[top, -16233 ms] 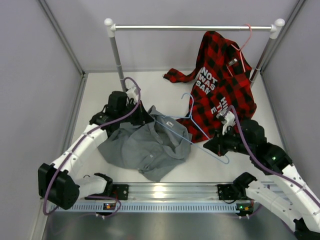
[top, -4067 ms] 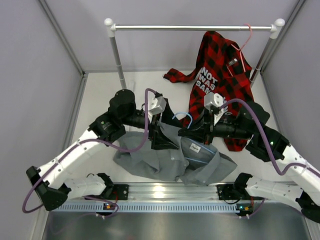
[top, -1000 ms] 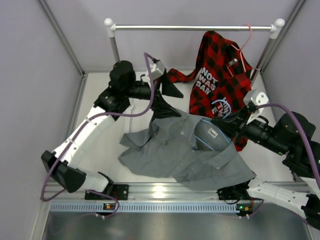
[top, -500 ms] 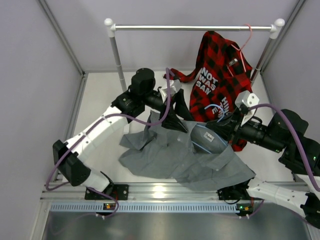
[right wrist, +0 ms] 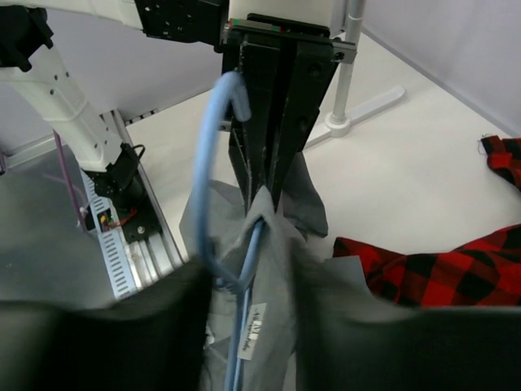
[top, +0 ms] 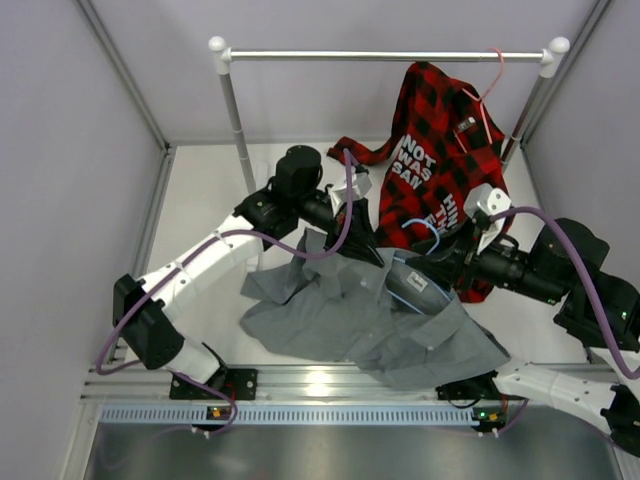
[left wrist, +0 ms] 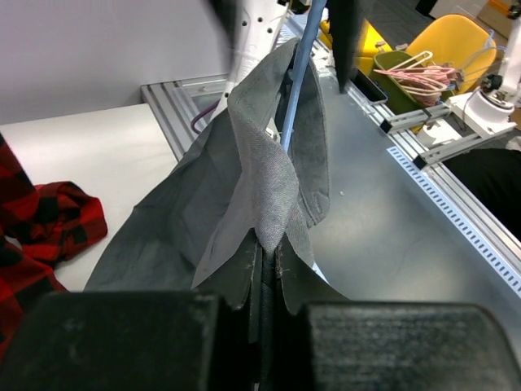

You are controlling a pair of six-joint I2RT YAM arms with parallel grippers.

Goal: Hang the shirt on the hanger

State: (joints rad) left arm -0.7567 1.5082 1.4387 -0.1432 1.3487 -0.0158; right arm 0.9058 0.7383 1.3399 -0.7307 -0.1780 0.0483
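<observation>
The grey shirt lies half lifted off the table, its collar raised between the two arms. The light-blue hanger is threaded into the collar, its hook sticking up by the right arm. My left gripper is shut on a fold of the collar, right beside the hanger wire. My right gripper faces it; its fingers stand a little apart, with the hanger's neck and the shirt's labelled collar between them.
A red-and-black plaid shirt hangs on a pink hanger from the rail at the back right. The rack's left post stands behind the left arm. A metal rail runs along the near edge.
My left gripper moved to the right from above the shirt, open, and shut on the collar. The right gripper's fingers have parted slightly around the hanger.
</observation>
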